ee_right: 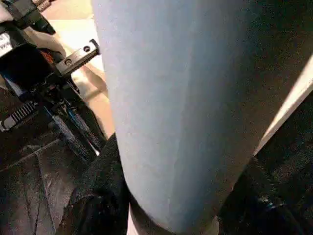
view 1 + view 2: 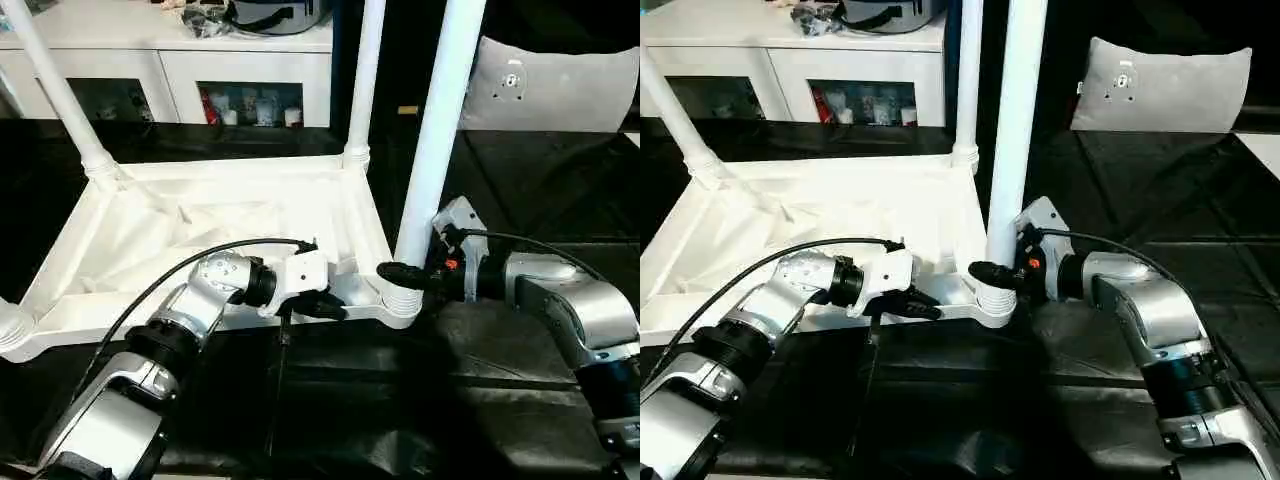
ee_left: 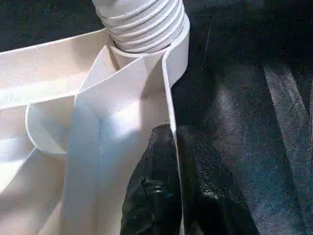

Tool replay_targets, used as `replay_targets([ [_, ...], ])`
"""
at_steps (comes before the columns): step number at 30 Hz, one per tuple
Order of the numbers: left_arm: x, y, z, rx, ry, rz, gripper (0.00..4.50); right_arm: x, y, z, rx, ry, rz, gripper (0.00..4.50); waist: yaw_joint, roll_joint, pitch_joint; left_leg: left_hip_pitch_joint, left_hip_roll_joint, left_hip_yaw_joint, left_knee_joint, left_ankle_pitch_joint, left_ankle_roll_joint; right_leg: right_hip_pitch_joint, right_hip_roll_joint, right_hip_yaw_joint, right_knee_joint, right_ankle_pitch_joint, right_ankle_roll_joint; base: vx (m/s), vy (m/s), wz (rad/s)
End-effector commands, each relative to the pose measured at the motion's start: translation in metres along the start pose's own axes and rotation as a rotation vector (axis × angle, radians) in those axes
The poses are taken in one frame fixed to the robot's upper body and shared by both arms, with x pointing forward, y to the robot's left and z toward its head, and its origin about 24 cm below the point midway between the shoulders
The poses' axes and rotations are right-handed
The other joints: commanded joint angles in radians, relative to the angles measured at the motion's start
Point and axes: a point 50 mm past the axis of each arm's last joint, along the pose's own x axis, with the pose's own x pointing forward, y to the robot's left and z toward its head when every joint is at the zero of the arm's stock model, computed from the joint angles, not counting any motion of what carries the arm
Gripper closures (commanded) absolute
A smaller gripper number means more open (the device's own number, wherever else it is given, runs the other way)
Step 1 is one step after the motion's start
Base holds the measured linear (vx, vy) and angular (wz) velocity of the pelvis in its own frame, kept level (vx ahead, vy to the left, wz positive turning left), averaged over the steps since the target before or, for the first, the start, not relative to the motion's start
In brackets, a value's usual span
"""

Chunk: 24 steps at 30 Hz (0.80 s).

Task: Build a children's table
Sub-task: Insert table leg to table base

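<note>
The children's table top (image 2: 130, 312) lies upside down on the black cover, ribbed underside up. White legs stand in its far left (image 2: 55, 90), far right (image 2: 366, 80) and near right (image 2: 440, 130) sockets. My left gripper (image 2: 325, 305) is shut on the top's near rim, close to the near right corner. In the left wrist view its fingers (image 3: 156, 186) pinch that thin wall (image 3: 168, 88) just below the ribbed leg base (image 3: 146, 24). My right gripper (image 2: 408, 270) is shut around the near right leg just above its socket. The leg (image 1: 166, 98) stands between the black fingers (image 1: 95, 200).
A white cabinet with glass doors (image 2: 170, 70) runs along the back. A grey cushion (image 2: 550, 85) leans at the back right. The black-covered work surface (image 2: 400, 400) stretches out in front of the table top. A black cable (image 2: 180, 270) loops over my left forearm.
</note>
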Motion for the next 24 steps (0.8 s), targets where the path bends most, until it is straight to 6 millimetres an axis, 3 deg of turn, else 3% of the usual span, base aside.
replay_targets([
  [1,0.001,-0.003,-0.002,0.029,0.054,-0.082,4.50,-0.001,-0.004,-0.023,0.092,0.049,-0.024,2.61,-0.002,-0.012,-0.060,0.037,0.095,-0.035,-0.077,-0.247,-0.006,0.017,-0.103,0.039,-0.080,-0.093,-0.266,0.000,0.000,0.00],
  [2,0.001,-0.002,-0.002,0.023,0.048,-0.070,4.50,-0.002,-0.004,-0.028,0.118,0.046,-0.031,2.61,0.000,-0.007,-0.061,0.038,0.095,-0.036,-0.075,-0.252,-0.007,0.017,-0.105,0.039,-0.081,-0.098,-0.269,0.000,0.000,0.00],
  [6,0.000,0.000,-0.004,-0.002,0.043,-0.030,4.50,-0.007,-0.003,-0.048,0.192,0.027,-0.055,2.61,0.002,-0.003,-0.061,0.041,0.098,-0.037,-0.080,-0.275,-0.017,0.015,-0.102,0.038,-0.082,-0.092,-0.268,0.000,0.000,0.00],
  [7,0.000,0.000,-0.004,-0.008,0.040,-0.022,4.50,-0.008,-0.002,-0.051,0.197,0.018,-0.058,2.61,0.004,0.003,-0.061,0.041,0.097,-0.039,-0.081,-0.291,-0.024,0.015,-0.103,0.038,-0.081,-0.097,-0.269,0.000,0.000,0.00],
  [10,-0.001,0.002,-0.005,-0.023,0.031,0.005,4.50,-0.008,0.001,-0.057,0.207,-0.003,-0.069,2.61,0.002,0.000,-0.059,0.042,0.095,-0.040,-0.084,-0.327,-0.036,0.014,-0.104,0.039,-0.086,-0.133,-0.263,0.000,0.000,0.00],
  [11,-0.002,0.003,-0.007,-0.032,0.036,0.026,4.50,-0.009,0.005,-0.063,0.207,-0.029,-0.080,2.61,0.003,0.010,-0.057,0.043,0.097,-0.041,-0.085,-0.342,-0.042,0.011,-0.105,0.041,-0.090,-0.155,-0.257,0.000,0.000,0.00],
  [19,-0.003,0.004,-0.010,-0.054,0.033,0.060,4.50,-0.009,0.023,-0.077,0.065,0.018,-0.087,2.61,0.006,0.007,-0.057,0.041,0.097,-0.045,-0.093,-0.356,-0.047,0.010,-0.103,0.041,-0.093,-0.165,-0.226,0.000,0.000,0.00],
  [24,-0.004,0.000,-0.013,-0.049,0.043,0.046,4.50,-0.003,0.028,-0.088,-0.010,0.120,-0.051,2.61,0.004,0.007,-0.053,0.046,0.098,-0.048,-0.095,-0.400,-0.054,0.005,-0.106,0.045,-0.101,-0.249,-0.209,0.000,0.000,0.00],
])
